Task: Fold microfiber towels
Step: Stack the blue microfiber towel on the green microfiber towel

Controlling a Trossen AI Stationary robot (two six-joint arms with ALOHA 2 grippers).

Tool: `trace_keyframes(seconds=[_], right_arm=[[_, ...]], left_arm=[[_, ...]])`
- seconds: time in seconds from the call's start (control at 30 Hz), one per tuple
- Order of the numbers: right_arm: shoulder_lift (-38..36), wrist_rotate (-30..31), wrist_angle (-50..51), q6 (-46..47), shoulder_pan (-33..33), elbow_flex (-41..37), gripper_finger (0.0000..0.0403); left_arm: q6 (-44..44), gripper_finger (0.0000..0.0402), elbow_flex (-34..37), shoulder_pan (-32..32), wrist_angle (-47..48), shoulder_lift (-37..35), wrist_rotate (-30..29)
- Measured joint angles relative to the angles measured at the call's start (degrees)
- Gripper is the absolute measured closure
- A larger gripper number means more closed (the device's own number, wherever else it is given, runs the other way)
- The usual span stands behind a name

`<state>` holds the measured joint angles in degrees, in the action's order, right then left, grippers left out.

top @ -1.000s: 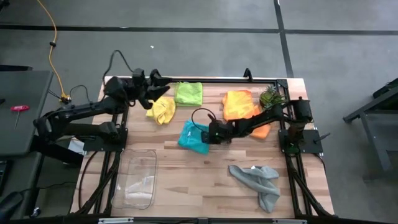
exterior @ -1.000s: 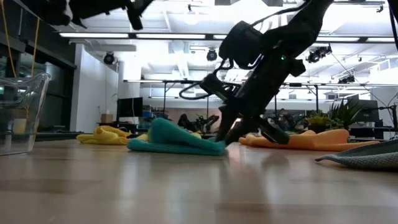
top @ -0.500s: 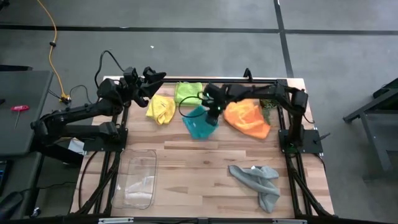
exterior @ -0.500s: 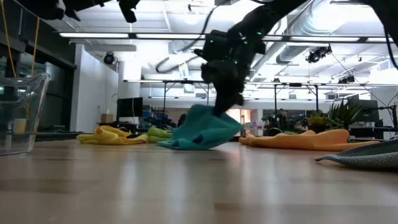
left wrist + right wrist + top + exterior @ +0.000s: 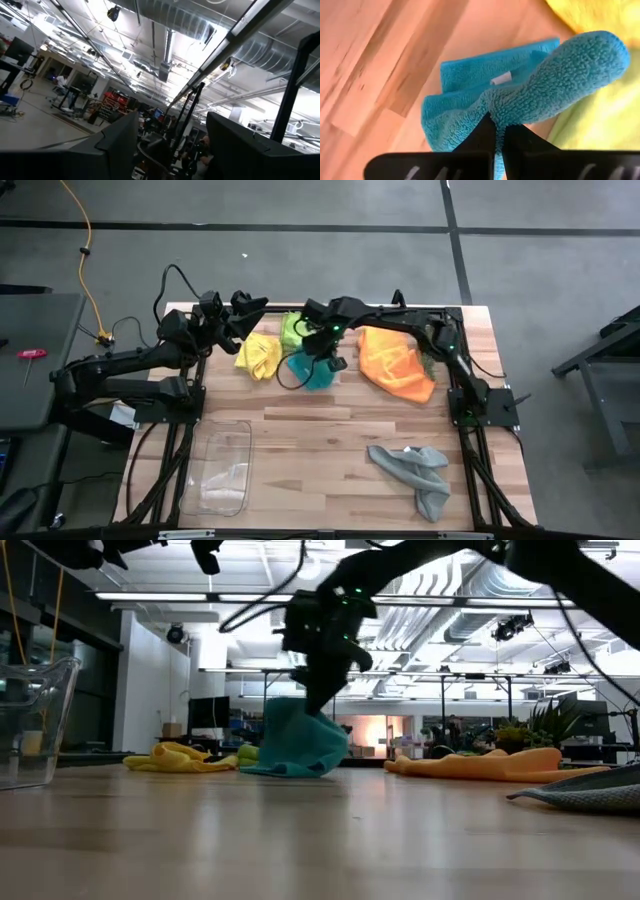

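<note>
My right gripper (image 5: 322,352) is shut on the teal towel (image 5: 312,372), at the table's far middle. The towel hangs bunched below the fingers (image 5: 295,745), next to the lime green towel (image 5: 297,328) and the yellow towel (image 5: 259,356). The orange towel (image 5: 396,363) lies crumpled at the far right. Near the front right lies the grey towel (image 5: 415,475). My left gripper (image 5: 255,305) is raised over the far left corner, tilted upward and open, with nothing between its fingers (image 5: 172,145). My right gripper pinches a bunched fold of the teal towel (image 5: 495,111) between its two fingers (image 5: 482,135). The fingers come from above, slanting down. The towel hangs below them in a gathered lump, and its lower part (image 5: 290,770) rests on the table.
A clear plastic tray (image 5: 224,468) stands at the front left. A small spiky green plant (image 5: 432,340) sits at the far right, behind the orange towel. Bare wood shows across the table's middle and front (image 5: 320,450).
My right gripper has risen and gone toward the table's far edge and left, its wrist rolling. It has kept hold of the teal towel. The towel has been dragged from the table's middle to beside the lime green and yellow towels, and pulled up from lying flat into a hanging bunch.
</note>
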<state>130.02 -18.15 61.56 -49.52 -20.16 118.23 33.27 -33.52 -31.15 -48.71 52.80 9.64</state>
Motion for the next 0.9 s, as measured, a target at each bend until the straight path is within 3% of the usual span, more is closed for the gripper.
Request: trace_keyframes(seconds=[0.1, 0.23, 0.4, 0.57, 0.9], right_arm=[[3.5, 4.8, 1.4, -5.8, 0.6, 6.1, 0.0403], [6.9, 10.4, 0.6, -4.2, -1.5, 12.5, 0.0403], [8.2, 17.6, -1.1, -3.1, -4.2, 14.8, 0.0403], [8.2, 18.0, -7.0, 1.4, -7.0, 14.5, 0.0403], [9.5, 18.6, -9.5, 3.5, -9.1, 14.4, 0.0403]], left_arm=[[-0.3, 0.0177, 0.0, 0.5, 0.0, 0.0, -1.5], [-0.5, 0.0177, 0.0, 1.2, 0.0, 0.0, -3.3], [-0.5, 0.0177, 0.0, 1.3, 0.0, 0.0, -5.3], [-0.5, 0.0177, 0.0, 1.3, 0.0, 0.0, -5.8], [-0.5, 0.0177, 0.0, 1.3, 0.0, 0.0, -5.8]])
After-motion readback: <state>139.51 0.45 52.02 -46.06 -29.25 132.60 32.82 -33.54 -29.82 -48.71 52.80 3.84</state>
